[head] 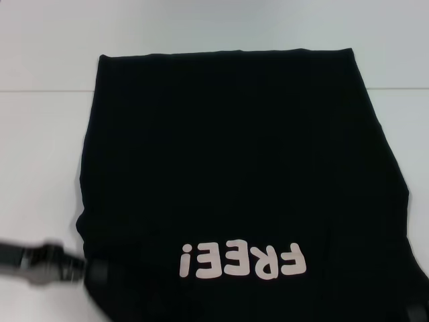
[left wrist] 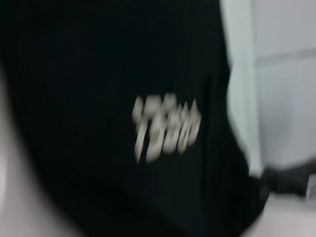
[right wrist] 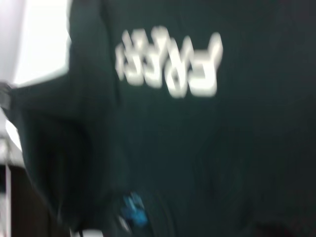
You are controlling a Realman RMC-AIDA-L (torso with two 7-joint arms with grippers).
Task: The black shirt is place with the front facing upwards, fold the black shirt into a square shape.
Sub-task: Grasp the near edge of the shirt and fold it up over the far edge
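Note:
The black shirt [head: 234, 154] lies on the white table with its front end lifted and its sides folded in, so it forms a tall rectangle. Its cream "FREE!" lettering [head: 242, 260] sits near the front edge, upside down to me. The lettering also shows in the left wrist view [left wrist: 165, 128] and the right wrist view [right wrist: 170, 61]. A small blue neck label [right wrist: 134, 212] shows in the right wrist view. My left gripper [head: 57, 263] holds up the shirt's front left corner. Only a sliver of my right gripper [head: 417, 311] shows, at the shirt's front right corner.
The white table [head: 40, 134] has bare surface to the left of the shirt, beyond its far hem and to its right. A faint seam line [head: 40, 90] crosses the table at the back.

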